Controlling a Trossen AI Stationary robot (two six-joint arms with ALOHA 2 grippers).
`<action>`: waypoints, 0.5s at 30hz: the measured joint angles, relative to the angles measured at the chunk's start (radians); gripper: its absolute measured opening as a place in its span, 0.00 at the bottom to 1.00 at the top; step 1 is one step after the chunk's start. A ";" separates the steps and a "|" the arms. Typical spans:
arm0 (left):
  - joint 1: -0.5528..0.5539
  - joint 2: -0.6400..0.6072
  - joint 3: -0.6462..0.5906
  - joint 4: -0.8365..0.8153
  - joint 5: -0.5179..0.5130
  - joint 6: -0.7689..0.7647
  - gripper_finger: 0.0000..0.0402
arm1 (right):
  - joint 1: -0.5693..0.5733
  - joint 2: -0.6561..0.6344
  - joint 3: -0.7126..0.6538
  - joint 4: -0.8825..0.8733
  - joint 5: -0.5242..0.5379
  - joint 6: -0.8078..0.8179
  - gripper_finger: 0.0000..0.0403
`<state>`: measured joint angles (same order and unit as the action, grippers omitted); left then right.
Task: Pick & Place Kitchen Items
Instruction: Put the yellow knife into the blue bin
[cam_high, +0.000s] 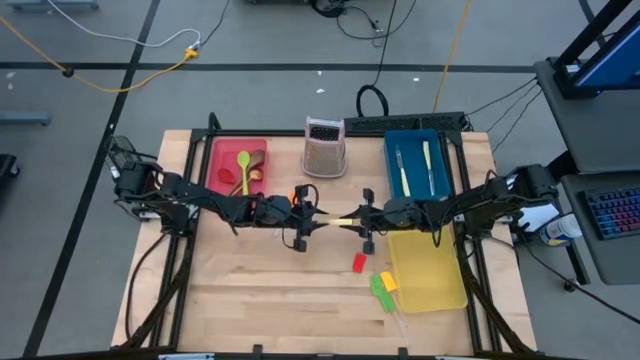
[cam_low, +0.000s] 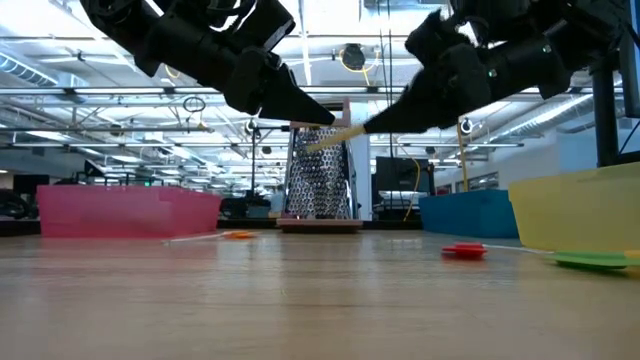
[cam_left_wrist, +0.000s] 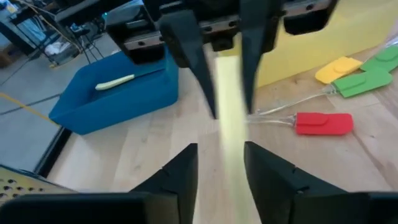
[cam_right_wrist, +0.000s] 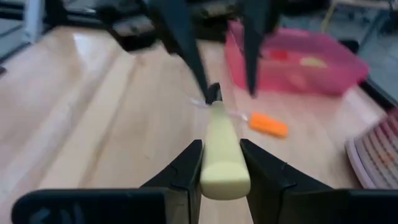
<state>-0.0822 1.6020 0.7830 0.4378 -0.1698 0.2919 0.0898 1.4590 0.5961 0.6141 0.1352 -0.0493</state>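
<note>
I have both arms meeting over the middle of the table (cam_high: 250, 300), passing a cream-handled knife (cam_high: 337, 221) from one to the other in mid-air. My right hand (cam_right_wrist: 222, 163) is clamped on the cream handle, fingers pressing it from both sides. My left hand (cam_left_wrist: 221, 163) has its fingers spread, and the knife runs between them without either finger clearly touching it, so I judge the left has let go and the whole weight now hangs on the right.

The main risk I see is pulling the left arm back crookedly: the blade end sits inside its open fingers, and a sideways drag could lever the knife out of the right hand's hold. The grip looks near the butt of the handle, so a knock could swing it loose and drop it onto the table.

If it falls, it may land among the loose pieces below: the orange spatula (cam_right_wrist: 268, 124) toward the red tray (cam_high: 222, 150), or the red spatula (cam_left_wrist: 323, 122) and the green spatula (cam_left_wrist: 364, 81) and yellow spatula (cam_left_wrist: 337, 68) beside the yellow tray (cam_high: 440, 292).

I take the blue tray (cam_high: 395, 165), where other cream knives (cam_high: 425, 160) lie, as the goal. The box grater (cam_high: 324, 146) stands beside it, and a careless swing could clip it.
</note>
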 joint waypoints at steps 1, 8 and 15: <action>-0.004 0.000 0.000 -0.002 0.000 -0.010 0.35 | 0.000 0.000 0.000 -0.019 0.013 0.007 0.20; -0.017 0.000 0.000 -0.023 0.000 -0.064 0.38 | 0.031 -0.127 0.000 -0.137 0.080 -0.023 0.21; -0.042 0.000 0.000 -0.031 0.003 -0.093 0.38 | 0.102 -0.395 0.000 -0.513 0.397 0.018 0.21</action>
<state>-0.1246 1.6020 0.7830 0.4070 -0.1669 0.1993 0.1917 1.0638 0.5957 0.1010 0.5327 -0.0312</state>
